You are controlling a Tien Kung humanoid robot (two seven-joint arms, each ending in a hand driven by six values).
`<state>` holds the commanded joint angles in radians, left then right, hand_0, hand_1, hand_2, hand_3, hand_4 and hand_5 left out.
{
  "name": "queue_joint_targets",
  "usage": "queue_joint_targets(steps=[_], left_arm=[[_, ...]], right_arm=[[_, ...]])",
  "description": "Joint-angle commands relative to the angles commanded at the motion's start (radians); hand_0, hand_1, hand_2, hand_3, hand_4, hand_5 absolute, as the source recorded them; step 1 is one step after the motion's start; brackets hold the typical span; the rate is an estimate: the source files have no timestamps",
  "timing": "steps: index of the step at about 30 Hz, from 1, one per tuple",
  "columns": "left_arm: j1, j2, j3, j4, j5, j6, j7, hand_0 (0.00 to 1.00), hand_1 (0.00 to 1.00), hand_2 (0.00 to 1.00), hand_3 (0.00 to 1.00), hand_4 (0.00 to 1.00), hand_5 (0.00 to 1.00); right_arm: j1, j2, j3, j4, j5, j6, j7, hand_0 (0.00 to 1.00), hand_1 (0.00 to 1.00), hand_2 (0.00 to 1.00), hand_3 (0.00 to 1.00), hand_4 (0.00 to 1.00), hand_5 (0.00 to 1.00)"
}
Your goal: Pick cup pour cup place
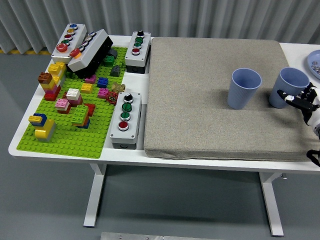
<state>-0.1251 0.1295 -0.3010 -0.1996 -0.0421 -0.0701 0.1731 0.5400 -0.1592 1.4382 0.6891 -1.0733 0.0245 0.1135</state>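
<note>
Two light blue cups stand upright on the grey mat [210, 90]: one [245, 88] right of the middle, the other [290, 86] near the mat's right edge. My right hand [301, 100] comes in from the right edge, fingers spread, reaching across the right cup's lower right front and holding nothing. What is inside the cups cannot be seen. The left arm is out of view.
A green brick baseplate [70, 135] with several coloured bricks lies at the left. Grey button boxes stand at the back left [80, 47], at the mat's back left corner [137, 51] and beside the mat [125, 120]. A blue plate's edge [314, 60] shows at far right.
</note>
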Motion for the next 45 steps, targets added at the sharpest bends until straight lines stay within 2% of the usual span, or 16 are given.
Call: queue_joint_targets(steps=[9, 17, 32, 45], left_arm=[[0.002, 0.0, 0.002, 0.0, -0.002, 0.0, -0.001, 0.863, 0.837, 0.911, 0.8, 0.634, 0.888], [0.001, 0.0, 0.005, 0.001, -0.007, -0.001, -0.002, 0.863, 0.837, 0.91, 0.799, 0.635, 0.889], [0.002, 0.0, 0.003, 0.001, -0.007, 0.0, -0.001, 0.863, 0.838, 0.91, 0.798, 0.636, 0.886], [0.002, 0.001, 0.002, 0.001, -0.006, 0.0, -0.001, 0.863, 0.837, 0.91, 0.797, 0.637, 0.886]], right_arm=[[-0.001, -0.002, 0.004, 0.01, -0.001, -0.002, 0.002, 0.68, 0.553, 0.475, 0.561, 0.697, 0.029], [0.0, -0.015, 0.011, 0.059, -0.041, -0.019, -0.003, 0.677, 0.556, 0.475, 0.556, 0.699, 0.037], [-0.015, -0.022, -0.015, 0.256, -0.303, -0.121, -0.01, 0.69, 0.561, 0.477, 0.56, 0.703, 0.04], [-0.018, -0.016, -0.045, 0.341, -0.545, -0.174, -0.043, 0.733, 0.578, 0.482, 0.564, 0.703, 0.041]])
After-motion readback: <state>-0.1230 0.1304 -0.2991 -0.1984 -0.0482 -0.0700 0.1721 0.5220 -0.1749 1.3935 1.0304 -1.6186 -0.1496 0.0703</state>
